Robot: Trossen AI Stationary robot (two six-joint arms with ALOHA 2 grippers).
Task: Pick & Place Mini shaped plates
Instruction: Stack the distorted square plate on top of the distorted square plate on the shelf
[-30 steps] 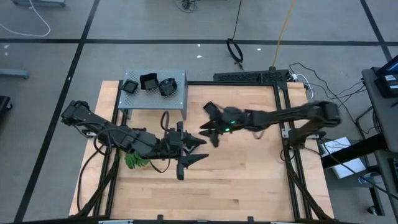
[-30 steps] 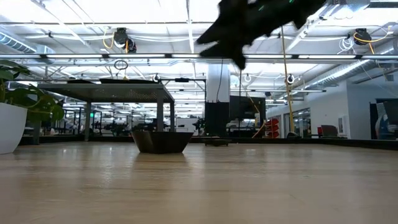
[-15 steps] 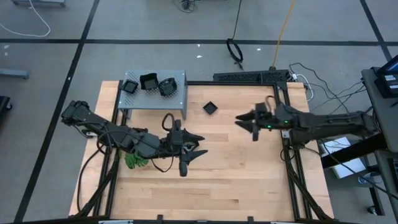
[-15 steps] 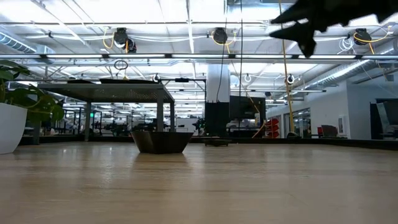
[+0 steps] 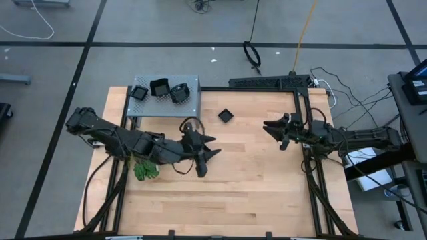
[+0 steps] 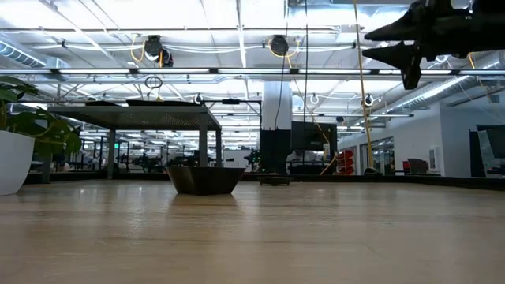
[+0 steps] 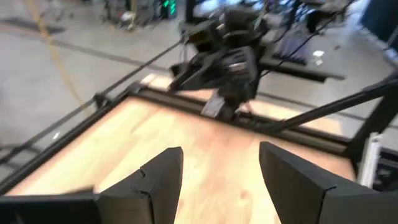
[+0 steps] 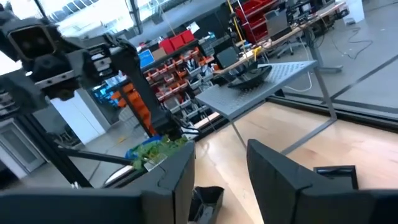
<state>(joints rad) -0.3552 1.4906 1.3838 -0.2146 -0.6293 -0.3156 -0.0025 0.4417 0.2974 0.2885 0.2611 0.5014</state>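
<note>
One small black mini plate (image 5: 226, 115) rests on its base on the wooden table (image 5: 253, 193), right of the grey shelf (image 5: 163, 101); the low view shows this plate (image 6: 204, 178) too. Three more plates (image 5: 160, 89) sit on the shelf top. My right gripper (image 5: 272, 129) hangs open in the air near the table's right edge, well clear of the plate, high in the low view (image 6: 387, 43). My left gripper (image 5: 208, 153) stands open over the table's middle, with nothing between its fingers (image 7: 163, 177).
A green leafy plant (image 5: 145, 171) stands at the left under my left arm; its white pot (image 6: 12, 162) shows in the low view. Black frame rails (image 5: 308, 167) run along the table's right side. Bare wood lies toward the near edge.
My right gripper has drawn back from above the plate's place by the shelf toward the table's right edge, staying open and high; the plate stays on the table. My left gripper has swung a little toward the far edge and tipped.
</note>
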